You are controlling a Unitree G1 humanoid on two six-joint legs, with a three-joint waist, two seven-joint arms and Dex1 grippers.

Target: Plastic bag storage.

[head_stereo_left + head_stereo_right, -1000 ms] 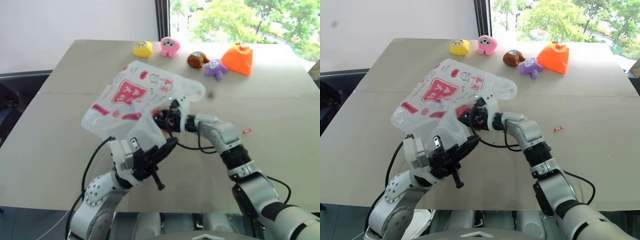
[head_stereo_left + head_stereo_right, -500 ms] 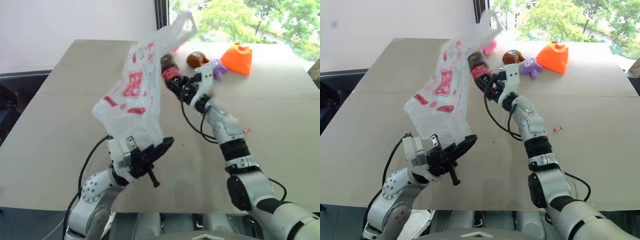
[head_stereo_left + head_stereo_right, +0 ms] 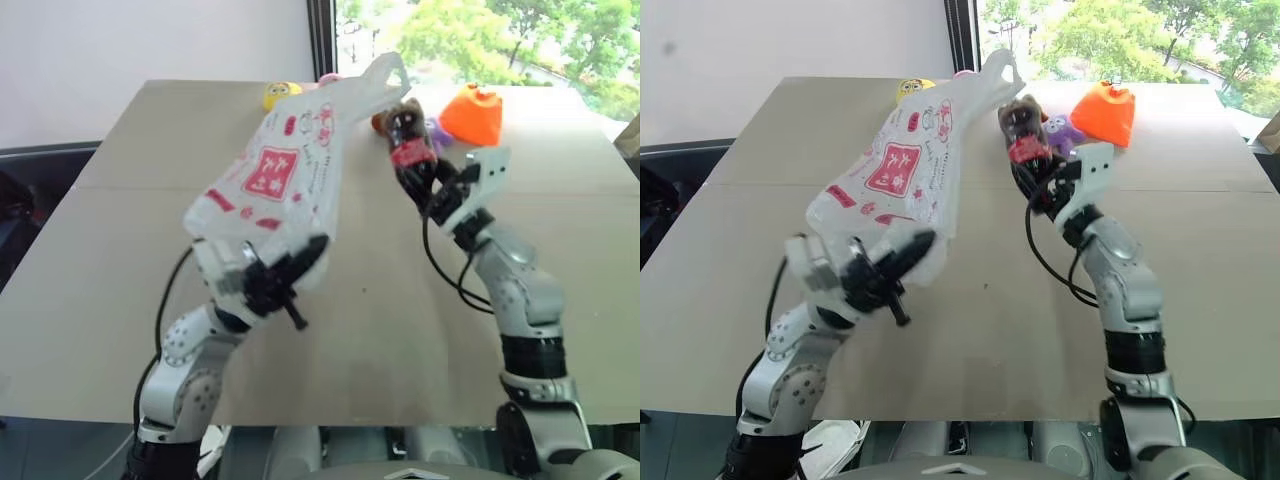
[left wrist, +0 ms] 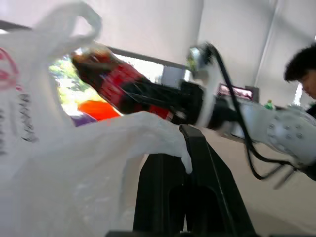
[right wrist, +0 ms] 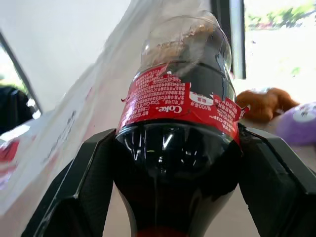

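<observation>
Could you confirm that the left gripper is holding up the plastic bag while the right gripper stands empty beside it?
Not quite: the right gripper is not empty. The right wrist view shows its fingers closed around a dark cola bottle with a red label. The left gripper does hold up the plastic bag.

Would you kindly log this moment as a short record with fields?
Left gripper: shut on the plastic bag, held up above the table
Right gripper: shut on a cola bottle, raised beside the bag
Bag: hanging open-side toward the bottle, loop handle uppermost
Bottle: dark, red label, not in the bag
Far table edge: orange pouch, yellow plush, brown plush, purple plush
</observation>
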